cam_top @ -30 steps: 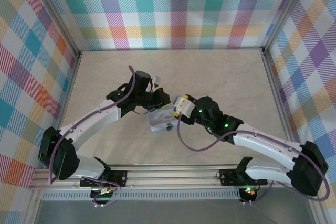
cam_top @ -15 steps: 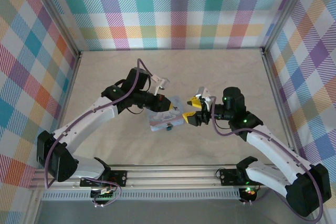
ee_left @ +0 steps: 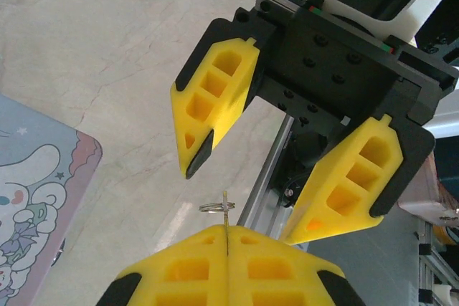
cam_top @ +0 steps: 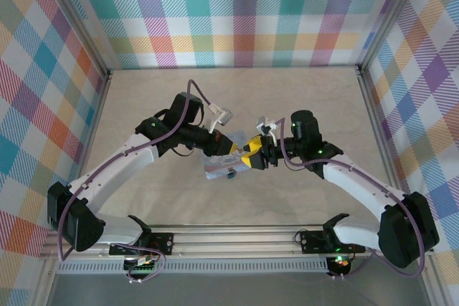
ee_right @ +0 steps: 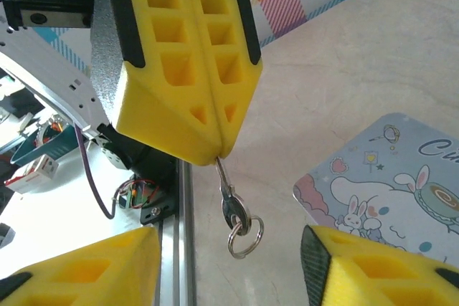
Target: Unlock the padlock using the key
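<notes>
Table [cam_top: 308,105]: pale marble-look top. The work sits around its middle, a little toward the near edge.
Tin [ee_right: 387,177]: pale blue and cartoon-printed, lying flat on the table below both grippers. It is best left undisturbed so the lock does not shift.
Right gripper [ee_left: 244,202]: jaws apart and holding nothing, with a finger on either side of the key. This looks like a hand-over, so it should close squarely on the bow, not on the loose ring.
Left gripper [ee_right: 217,155]: fully closed, pinching the key by what seems its blade end. It should let go only once the other grip is firm.
Key [ee_right: 229,202]: hangs from the left fingertips, with a split ring [ee_right: 244,238] dangling off it. The blade must end up free for the keyhole.
Padlock [cam_top: 231,173]: tiny blue speck at the tin's near side. The keyhole is too small to make out.
</notes>
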`<state>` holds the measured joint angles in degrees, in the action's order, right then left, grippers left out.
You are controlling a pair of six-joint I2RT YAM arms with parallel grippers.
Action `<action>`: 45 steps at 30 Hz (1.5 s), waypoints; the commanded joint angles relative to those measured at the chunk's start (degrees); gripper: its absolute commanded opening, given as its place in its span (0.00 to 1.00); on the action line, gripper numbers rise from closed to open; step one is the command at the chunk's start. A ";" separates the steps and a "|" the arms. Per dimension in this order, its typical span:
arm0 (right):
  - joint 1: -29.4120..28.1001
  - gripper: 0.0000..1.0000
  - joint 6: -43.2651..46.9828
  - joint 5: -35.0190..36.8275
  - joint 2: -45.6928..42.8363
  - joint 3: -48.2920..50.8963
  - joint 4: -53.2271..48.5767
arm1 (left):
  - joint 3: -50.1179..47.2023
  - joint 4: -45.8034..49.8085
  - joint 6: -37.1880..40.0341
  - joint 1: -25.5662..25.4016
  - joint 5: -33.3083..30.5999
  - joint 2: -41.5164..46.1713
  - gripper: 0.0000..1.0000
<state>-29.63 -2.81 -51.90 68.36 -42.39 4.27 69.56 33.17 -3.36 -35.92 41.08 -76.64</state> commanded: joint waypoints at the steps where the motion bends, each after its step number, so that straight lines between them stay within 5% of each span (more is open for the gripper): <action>1: 0.18 0.51 -1.66 -3.79 0.70 -2.48 2.77 | 1.27 1.39 1.15 -0.73 1.57 1.26 0.00; 25: 0.19 0.22 -2.33 -4.79 3.20 -3.05 1.79 | 1.23 1.19 0.88 -0.71 0.93 1.21 0.00; 35: 0.18 0.02 -1.03 -1.51 1.24 -2.08 -0.31 | 1.02 1.14 -0.07 -0.73 -1.97 1.52 0.00; 41: 0.18 0.00 0.74 5.79 -2.69 -0.03 -3.53 | 0.28 -0.72 -3.94 -0.73 -10.60 2.70 0.32; 45: 0.18 0.01 1.99 16.42 -6.08 0.82 -8.20 | -0.86 0.29 -7.37 -0.73 -22.55 3.62 0.53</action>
<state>-29.58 -3.36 -43.31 64.60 -42.72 0.14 69.54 32.95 -7.84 -36.05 28.69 -74.98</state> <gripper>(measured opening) 0.053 0.503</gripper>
